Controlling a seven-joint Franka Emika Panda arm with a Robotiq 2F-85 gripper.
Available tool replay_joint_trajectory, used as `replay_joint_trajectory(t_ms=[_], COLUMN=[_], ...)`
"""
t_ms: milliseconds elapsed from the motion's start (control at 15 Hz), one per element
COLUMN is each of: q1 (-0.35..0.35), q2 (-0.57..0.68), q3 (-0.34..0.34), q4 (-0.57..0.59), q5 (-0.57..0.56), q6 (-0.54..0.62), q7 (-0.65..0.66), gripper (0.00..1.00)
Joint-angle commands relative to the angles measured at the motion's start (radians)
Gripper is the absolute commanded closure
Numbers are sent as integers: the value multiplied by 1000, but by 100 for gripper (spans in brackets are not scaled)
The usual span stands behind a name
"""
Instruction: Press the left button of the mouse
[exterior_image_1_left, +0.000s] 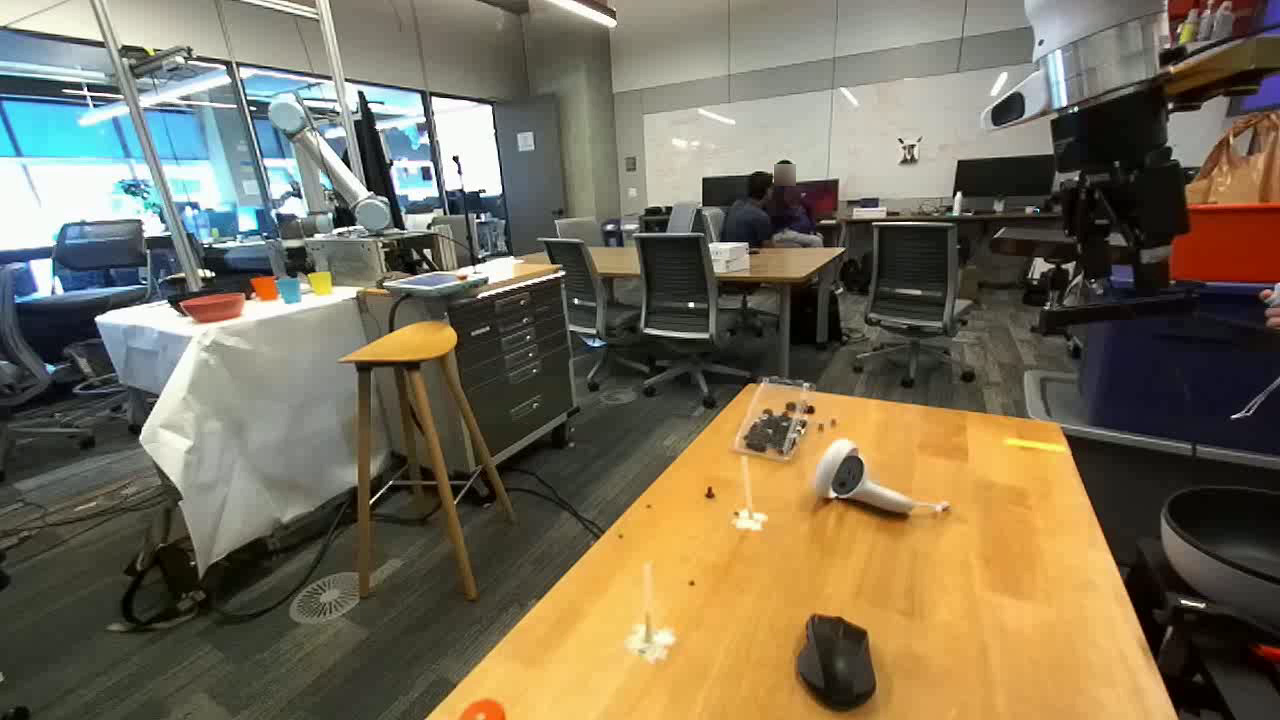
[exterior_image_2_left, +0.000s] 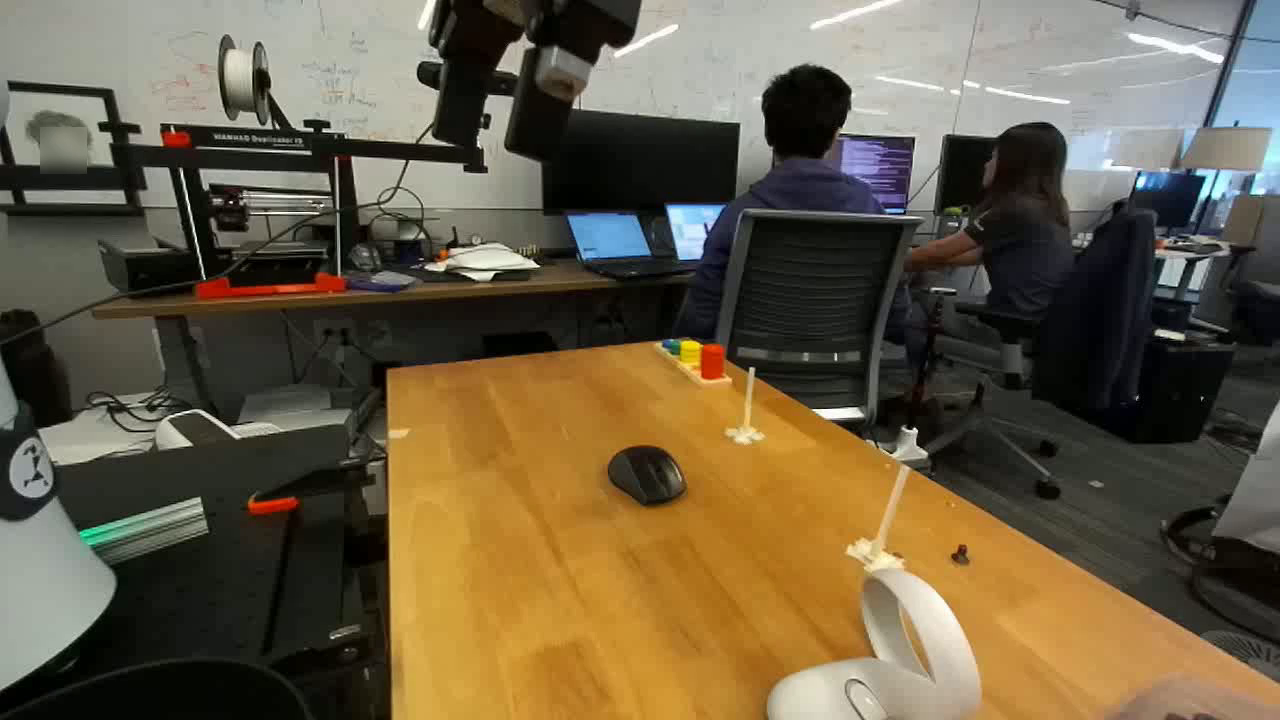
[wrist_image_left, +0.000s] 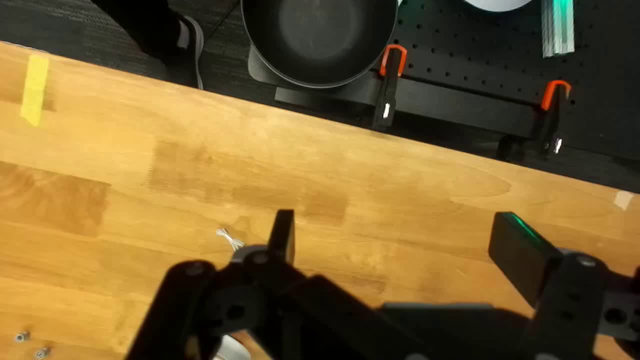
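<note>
The small black mouse (exterior_image_1_left: 836, 662) lies on the wooden table and shows in both exterior views (exterior_image_2_left: 647, 475). The left button cannot be told apart from the rest of its black shell. My gripper (exterior_image_1_left: 1120, 285) hangs high above the table, well apart from the mouse. In an exterior view my gripper (exterior_image_2_left: 497, 120) shows at the top with its two black fingers apart. In the wrist view the gripper (wrist_image_left: 392, 230) is open, with only bare wood showing between the fingertips. The mouse is out of the wrist view.
A white controller with a ring (exterior_image_1_left: 880, 490) lies on the table. Two thin white pegs (exterior_image_1_left: 747, 490) (exterior_image_1_left: 648, 605) stand upright. A clear box of dark bits (exterior_image_1_left: 775, 425) and a coloured block toy (exterior_image_2_left: 698, 362) lie near opposite ends. A black pan (wrist_image_left: 320, 30) stands beyond the table edge.
</note>
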Motion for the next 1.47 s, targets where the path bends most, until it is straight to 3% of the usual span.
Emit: replay_joint_trajectory(t_ms=[0,467,1067,1133,1200,1400], q1=[-5,7,134,142,148,155], q2=[1,18,168,201,233,328], q3=[5,12,158,175,192,231], q4=[2,17,89,100,109,138], q5=[2,21,176,185,182,170], q6=[1,36,318,348,378,465], q7=[-2,11,96,115,134,188], gripper=[0,0,0,25,26,51])
